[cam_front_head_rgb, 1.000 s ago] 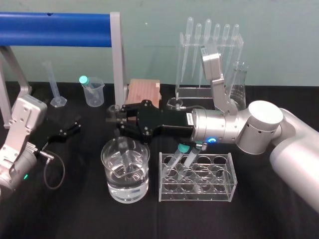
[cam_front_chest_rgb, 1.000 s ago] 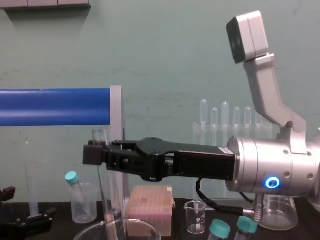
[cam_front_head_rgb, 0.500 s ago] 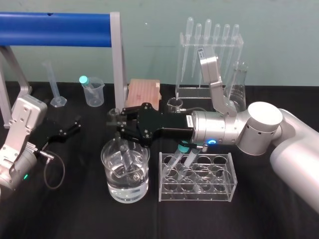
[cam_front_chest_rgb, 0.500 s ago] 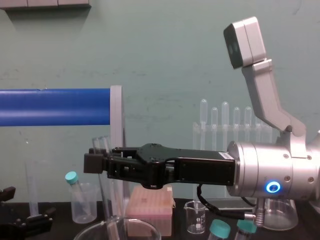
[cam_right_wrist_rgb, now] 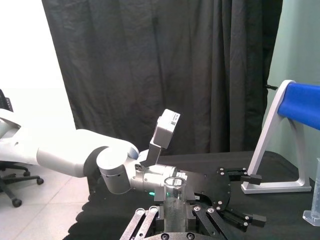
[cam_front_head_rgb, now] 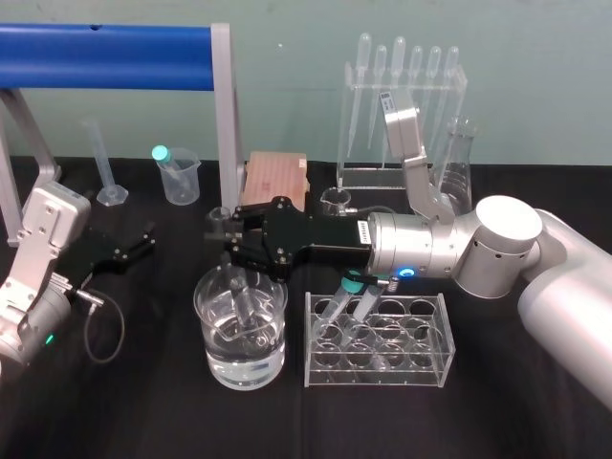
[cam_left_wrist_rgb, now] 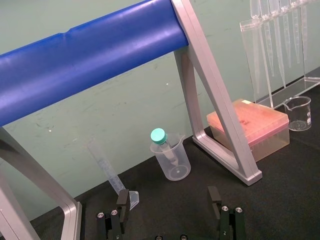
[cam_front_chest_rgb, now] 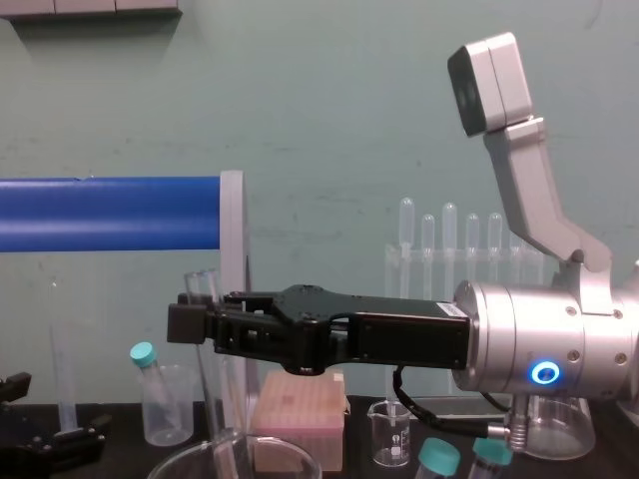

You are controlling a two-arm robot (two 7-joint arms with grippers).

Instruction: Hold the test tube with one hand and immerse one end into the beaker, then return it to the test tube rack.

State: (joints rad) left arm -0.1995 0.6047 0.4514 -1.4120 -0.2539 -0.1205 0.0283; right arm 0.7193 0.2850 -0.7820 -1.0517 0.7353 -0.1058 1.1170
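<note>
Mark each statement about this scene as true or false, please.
1. The right tool holds the test tube. True.
2. The test tube's lower end is inside the beaker. True.
3. The beaker is dry. False: it holds clear liquid.
4. The left tool grips a cylinder. False: it is open and holds nothing.
5. The rack is without tubes. False: two teal-capped tubes lean in it.
</note>
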